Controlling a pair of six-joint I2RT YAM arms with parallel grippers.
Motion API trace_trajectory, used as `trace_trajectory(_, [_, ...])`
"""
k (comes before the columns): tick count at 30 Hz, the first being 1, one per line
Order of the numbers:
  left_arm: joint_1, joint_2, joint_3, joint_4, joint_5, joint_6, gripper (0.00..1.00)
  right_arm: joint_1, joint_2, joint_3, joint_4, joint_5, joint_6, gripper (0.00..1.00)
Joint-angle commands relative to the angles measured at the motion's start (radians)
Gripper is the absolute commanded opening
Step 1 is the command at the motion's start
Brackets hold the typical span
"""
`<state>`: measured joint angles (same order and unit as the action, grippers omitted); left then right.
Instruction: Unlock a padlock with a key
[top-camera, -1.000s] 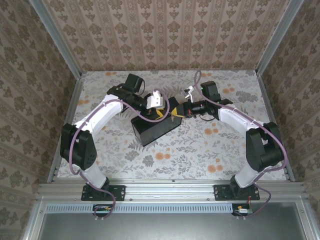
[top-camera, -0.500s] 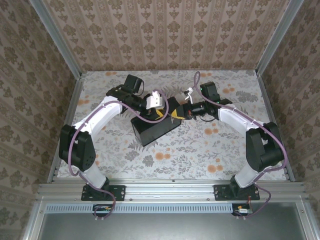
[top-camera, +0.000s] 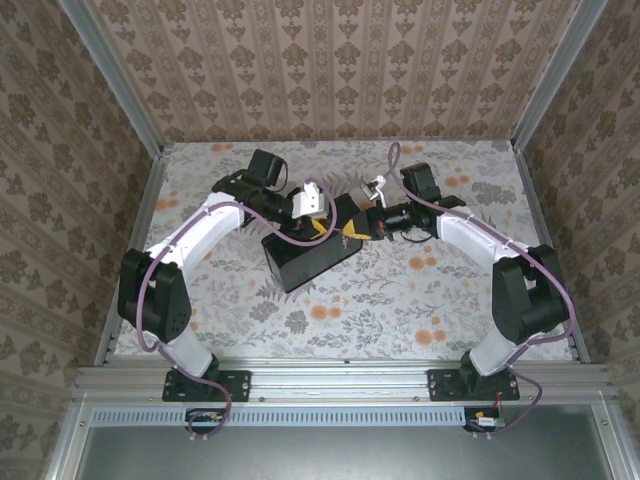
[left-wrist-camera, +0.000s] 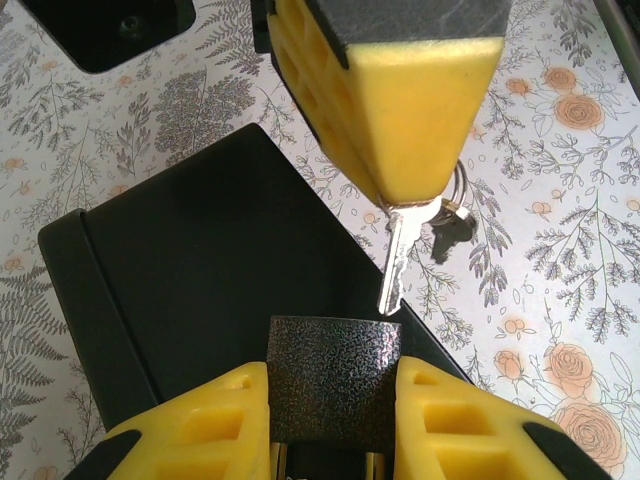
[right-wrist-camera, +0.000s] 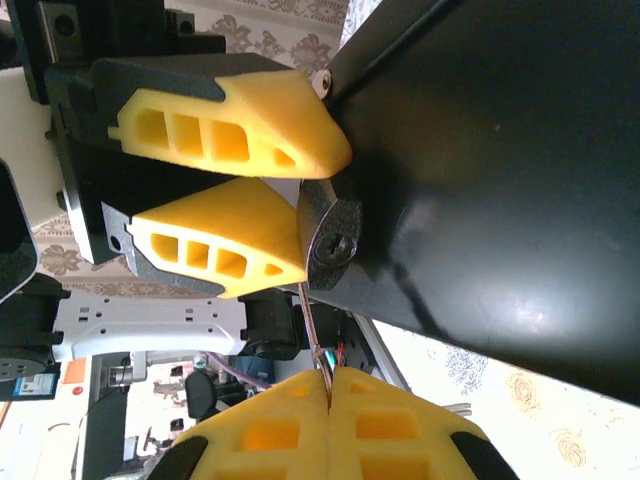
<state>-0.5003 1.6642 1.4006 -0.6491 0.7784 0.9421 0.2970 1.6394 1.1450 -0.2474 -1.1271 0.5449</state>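
The left gripper (left-wrist-camera: 335, 405) was clamped on the dark-bodied padlock (left-wrist-camera: 335, 365) over the right end of the black box (left-wrist-camera: 200, 290) on the floral tabletop (left-wrist-camera: 560, 250). The right gripper (right-wrist-camera: 330, 400), its fingers pressed together on the key (left-wrist-camera: 393, 262), held the key's tip just beside the padlock's keyhole face.

**One high view, two close ones**

The top external camera looks steeply down from above and behind the robot, taking in the whole floral table (top-camera: 400, 290) from afar. The left wrist camera sits close, looking along its own fingers onto the black box (left-wrist-camera: 180, 290). The right wrist camera, equally near, faces the left gripper (right-wrist-camera: 322, 200) side-on. Both wrist views share the padlock (left-wrist-camera: 333, 385) and key (left-wrist-camera: 393, 265).
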Motion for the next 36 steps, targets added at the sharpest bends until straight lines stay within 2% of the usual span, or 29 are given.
trace_trajectory(1, [0.0,-0.026,-0.014,-0.022,0.038,-0.002,0.13,-0.011,0.015,0.032,-0.032,-0.021,-0.019,0.0])
trace_trajectory(8, [-0.001,-0.03,-0.011,-0.023,0.039,-0.004,0.13,-0.024,0.018,0.024,0.006,0.011,0.012,0.0])
trace_trajectory(36, [-0.018,-0.031,-0.017,-0.004,0.032,-0.017,0.12,0.006,0.059,0.053,0.062,0.0,0.044,0.0])
